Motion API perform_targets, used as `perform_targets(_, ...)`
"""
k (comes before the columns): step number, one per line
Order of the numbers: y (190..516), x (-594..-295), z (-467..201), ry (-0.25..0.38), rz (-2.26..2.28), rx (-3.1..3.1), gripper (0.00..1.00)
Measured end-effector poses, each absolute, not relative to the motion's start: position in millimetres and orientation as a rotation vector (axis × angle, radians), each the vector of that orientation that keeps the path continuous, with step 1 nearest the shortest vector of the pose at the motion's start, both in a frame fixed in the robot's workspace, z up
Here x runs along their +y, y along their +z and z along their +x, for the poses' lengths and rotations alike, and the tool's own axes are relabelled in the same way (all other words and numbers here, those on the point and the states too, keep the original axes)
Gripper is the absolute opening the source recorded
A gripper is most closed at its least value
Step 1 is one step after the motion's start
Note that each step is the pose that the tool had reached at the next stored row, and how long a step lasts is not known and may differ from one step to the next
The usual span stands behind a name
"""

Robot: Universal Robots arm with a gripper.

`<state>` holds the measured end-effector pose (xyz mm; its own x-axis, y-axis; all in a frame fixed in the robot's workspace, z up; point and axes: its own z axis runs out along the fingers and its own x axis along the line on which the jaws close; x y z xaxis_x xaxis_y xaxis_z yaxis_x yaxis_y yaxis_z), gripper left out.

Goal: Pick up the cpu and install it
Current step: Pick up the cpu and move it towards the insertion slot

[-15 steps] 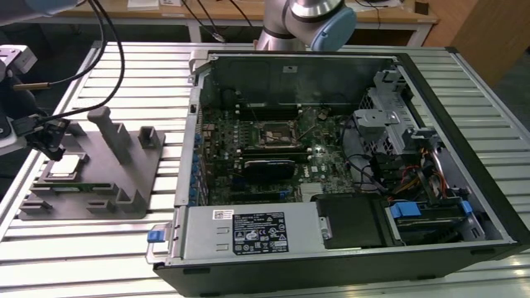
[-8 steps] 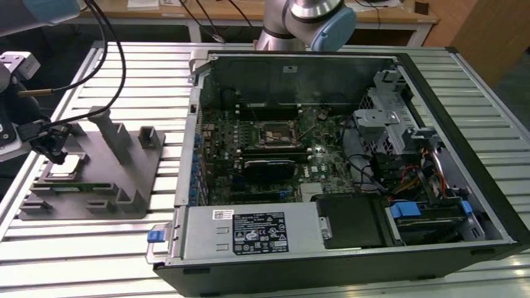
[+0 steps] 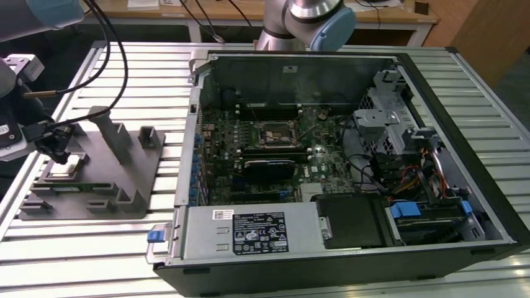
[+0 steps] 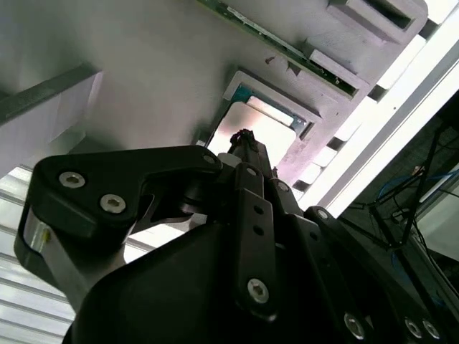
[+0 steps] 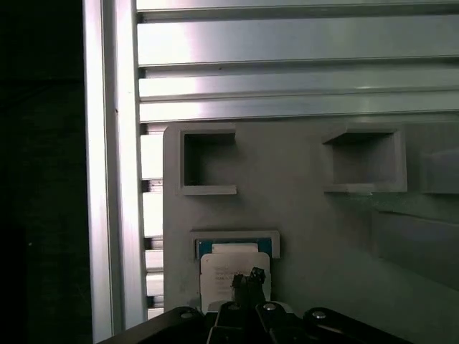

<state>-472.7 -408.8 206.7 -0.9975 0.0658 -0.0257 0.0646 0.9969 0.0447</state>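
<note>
The cpu sits directly under my claw, at 9 o'clock of the computer case in the exterior view. Claw together, holding nothing.

Over the grey tray the room is open from above. A tall post and a short post rise at the exterior view's right of the gripper (black cables hang above it too). Farther right, the computer case is open on top, and its walls and the drive cage stand around the board.
</note>
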Motion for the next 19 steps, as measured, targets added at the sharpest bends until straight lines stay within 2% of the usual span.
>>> perform_targets(15,198.0,-408.2,-474.6,0.062,0.101,3.112,0.11)
perform_targets(16,197.9,-408.1,-474.6,0.062,0.102,3.112,0.11)
perform_targets(17,197.9,-408.1,-474.6,0.062,0.101,3.112,0.17)
perform_targets(18,197.9,-408.1,-474.6,0.062,0.102,3.112,0.17)
perform_targets(19,197.9,-408.1,-474.6,0.062,0.102,3.112,0.23)
